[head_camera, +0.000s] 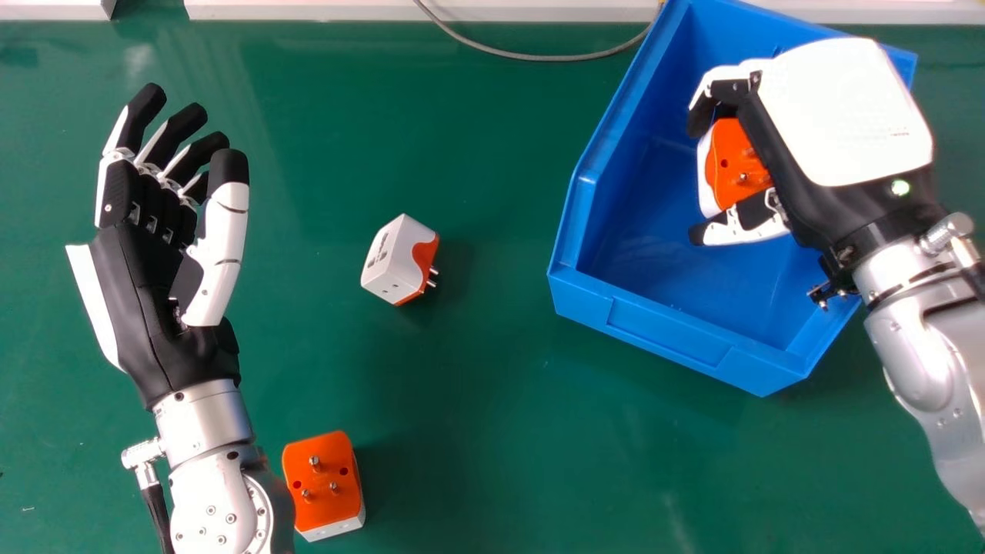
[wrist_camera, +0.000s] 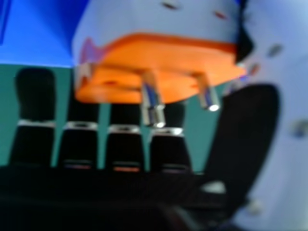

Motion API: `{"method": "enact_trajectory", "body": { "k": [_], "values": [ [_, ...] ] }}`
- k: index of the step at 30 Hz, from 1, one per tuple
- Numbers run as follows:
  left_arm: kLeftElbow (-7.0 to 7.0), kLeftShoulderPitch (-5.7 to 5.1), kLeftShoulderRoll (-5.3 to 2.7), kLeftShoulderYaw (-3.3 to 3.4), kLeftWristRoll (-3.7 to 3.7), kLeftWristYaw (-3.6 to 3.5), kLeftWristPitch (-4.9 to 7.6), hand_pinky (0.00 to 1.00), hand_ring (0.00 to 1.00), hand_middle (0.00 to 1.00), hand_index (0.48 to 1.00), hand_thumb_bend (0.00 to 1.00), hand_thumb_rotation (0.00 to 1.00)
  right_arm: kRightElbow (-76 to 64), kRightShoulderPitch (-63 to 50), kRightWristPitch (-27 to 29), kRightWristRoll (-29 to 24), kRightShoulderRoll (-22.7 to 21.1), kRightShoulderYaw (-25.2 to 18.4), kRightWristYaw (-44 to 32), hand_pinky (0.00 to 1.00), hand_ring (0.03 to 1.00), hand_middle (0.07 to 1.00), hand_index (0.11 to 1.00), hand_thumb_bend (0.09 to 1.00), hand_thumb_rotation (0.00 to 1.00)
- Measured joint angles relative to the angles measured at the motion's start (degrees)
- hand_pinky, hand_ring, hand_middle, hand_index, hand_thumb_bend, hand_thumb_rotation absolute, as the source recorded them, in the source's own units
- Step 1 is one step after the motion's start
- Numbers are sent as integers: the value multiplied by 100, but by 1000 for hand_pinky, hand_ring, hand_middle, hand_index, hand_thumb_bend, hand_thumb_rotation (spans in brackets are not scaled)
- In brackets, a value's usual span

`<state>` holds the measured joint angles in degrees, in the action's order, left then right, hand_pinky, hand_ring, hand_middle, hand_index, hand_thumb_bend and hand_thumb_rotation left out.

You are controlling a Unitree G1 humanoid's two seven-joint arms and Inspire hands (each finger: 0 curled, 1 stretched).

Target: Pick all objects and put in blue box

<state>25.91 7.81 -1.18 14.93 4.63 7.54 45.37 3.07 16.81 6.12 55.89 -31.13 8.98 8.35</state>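
Observation:
In the head view my right hand (head_camera: pixel 843 115) is over the blue box (head_camera: pixel 654 338), its fingers and thumb closed round an orange and white plug adapter (head_camera: pixel 731 165). The right hand view shows this adapter (wrist_camera: pixel 159 67) with its metal pins, held by my right hand (wrist_camera: pixel 245 139). A second adapter (head_camera: pixel 396 258) lies on its side mid-table, left of the box. A third adapter (head_camera: pixel 323 481) rests pins-up beside the left forearm. At the left, my left hand (head_camera: pixel 146 285) is held over the table with relaxed fingers, holding nothing.
A grey cable (head_camera: pixel 531 57) curves across the table's back edge and reaches the box's back left corner. White blocks (head_camera: pixel 423 9) line the far edge. Green tabletop (head_camera: pixel 492 431) lies between the third adapter and the box.

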Motion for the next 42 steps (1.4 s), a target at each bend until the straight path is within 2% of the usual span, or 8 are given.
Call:
{"method": "enact_trajectory", "body": {
  "k": [1, 4, 8, 18, 30, 36, 42],
  "values": [
    [0, 0, 0, 0, -3, 5, 0, 654, 708, 760, 804, 643, 402, -44, -19, -44, 27, 0, 6, -2, 563, 665, 719, 629, 773, 11],
    [0, 3, 0, 0, -2, 15, -2, 653, 708, 760, 804, 649, 408, -146, -30, -134, 69, 0, 13, -41, 654, 751, 790, 673, 841, 20],
    [0, 7, 1, 1, 0, 11, -2, 651, 708, 761, 803, 653, 407, -367, -75, -365, 98, -1, 20, -261, 751, 843, 863, 719, 871, 41],
    [0, 32, -1, -3, 1, 3, -2, 650, 706, 758, 798, 656, 407, -560, -163, -564, 134, -1, 25, -357, 847, 920, 920, 760, 886, 62],
    [1, 31, 2, 3, 4, -3, 6, 655, 709, 759, 804, 646, 403, -1062, -416, -579, 67, 16, -18, -346, 875, 942, 953, 792, 893, 78],
    [-7, 22, 9, 4, 0, 4, 11, 654, 708, 760, 805, 642, 406, -1652, -897, -562, 165, 350, -67, 374, 860, 931, 949, 829, 890, 112],
    [-28, 17, 10, -1, 1, 1, 3, 652, 708, 757, 804, 650, 405, -1782, -1269, -275, 315, 965, 55, 1737, 828, 915, 945, 903, 864, 210]
  ]
}}
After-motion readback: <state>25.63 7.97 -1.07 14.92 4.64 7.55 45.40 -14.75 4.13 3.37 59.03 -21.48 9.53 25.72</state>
